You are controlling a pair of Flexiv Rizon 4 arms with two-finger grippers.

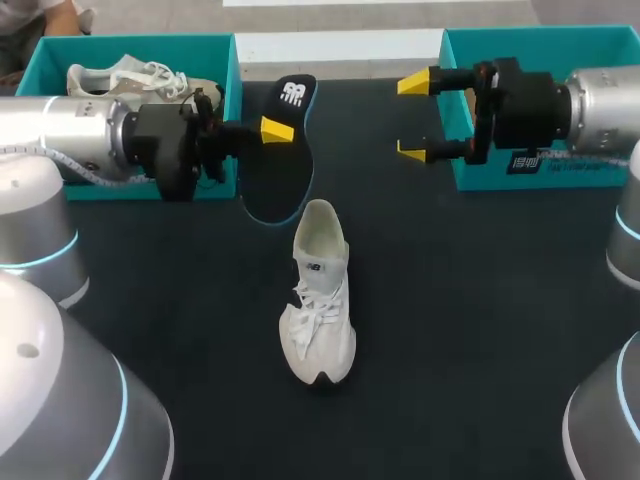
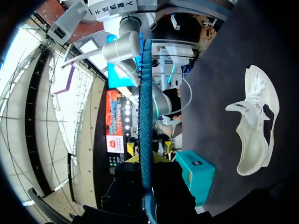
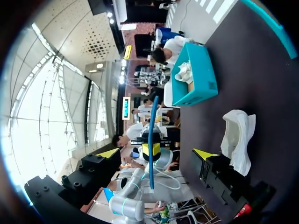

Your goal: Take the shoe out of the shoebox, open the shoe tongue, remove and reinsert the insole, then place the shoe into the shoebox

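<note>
Your left arm comes in from the left edge of the overhead view. Its left claw (image 1: 278,130) is closed on the insole (image 1: 285,160), in the upper middle of the frame. The insole is black with a blue edge and is held clear of the table (image 1: 480,300), its logo end pointing toward the top of the frame. In the left wrist view the insole (image 2: 146,107) shows edge-on as a thin blue strip, pinched from both sides between the yellow tips of the left claw (image 2: 147,158).

Your right arm comes in from the right edge. Its right claw (image 1: 415,118) is wide open and holds nothing, its two yellow tips pointing toward the insole with a gap between them. In the right wrist view the right claw (image 3: 156,154) has its tips spread far apart, and the insole (image 3: 152,135) stands edge-on ahead of it, untouched.

The white shoe (image 1: 320,295) sits on the dark table in the centre of the frame, just below the insole. Its laces are loose, its heel opening faces the top of the frame and its toe faces the bottom.

A teal left box (image 1: 150,44) in the upper left corner contains a second shoe (image 1: 125,80). A teal right box (image 1: 520,45) is in the upper right corner, behind the right claw.
</note>
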